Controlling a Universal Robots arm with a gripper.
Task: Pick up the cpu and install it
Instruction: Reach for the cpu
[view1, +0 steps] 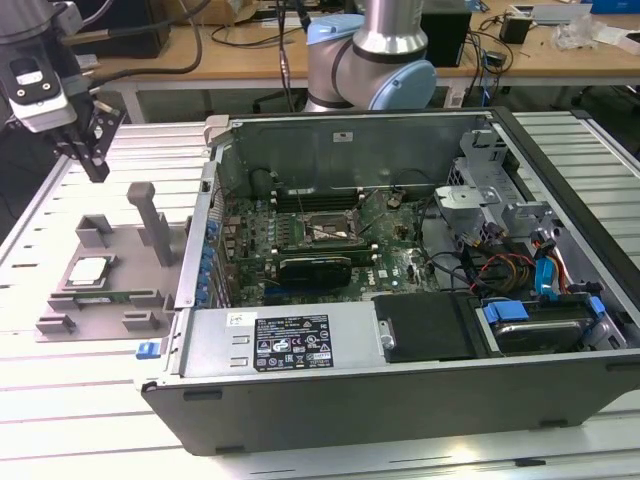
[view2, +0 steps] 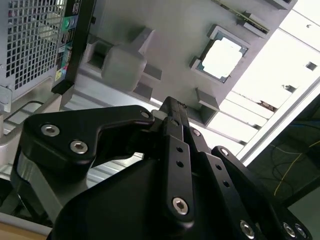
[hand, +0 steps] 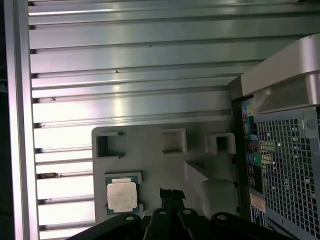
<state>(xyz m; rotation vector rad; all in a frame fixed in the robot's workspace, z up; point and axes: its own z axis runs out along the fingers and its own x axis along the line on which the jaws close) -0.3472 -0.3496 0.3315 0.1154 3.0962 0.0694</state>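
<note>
High at the exterior view's left, gripper (view1: 98, 170) hanging over the slatted table (view1: 60, 425), past the far edge of the grey tray (view1: 128, 262), touching nothing. In the second wrist view, its 2 black fingers (view2: 172, 135) pressed flat together, no gap to speak of and nothing clamped between; same narrow, empty look in the first wrist view, gripper (hand: 171, 194) dark against the tray. Not yet picked up: cpu (view1: 88, 270) lying flat, silver top up, in a shallow pocket on the tray's end toward the exterior view's left, well apart from the gripper. In the second wrist view, cpu (view2: 223, 56) bright and square with a thin pale rim, hemmed by small grey corner stops; in the first wrist view, cpu (hand: 121, 195) seated the same way. Thin green memory stick (view1: 110, 297) on edge in a slot just beside the cpu, on the side nearer the exterior camera. Open case (view1: 400, 400) on its side just beside the tray, toward the exterior view's right, green board (view1: 395, 262) exposed inside, socket (view1: 325, 232) near the board's middle and well apart from the cpu. 1 tall grey post (view1: 155, 222) upright on the tray, between the cpu and the case. Arm base (view1: 385, 50) behind the case. Perforated panel (hand: 285, 155) of the case alongside the tray in the first wrist view.
</note>
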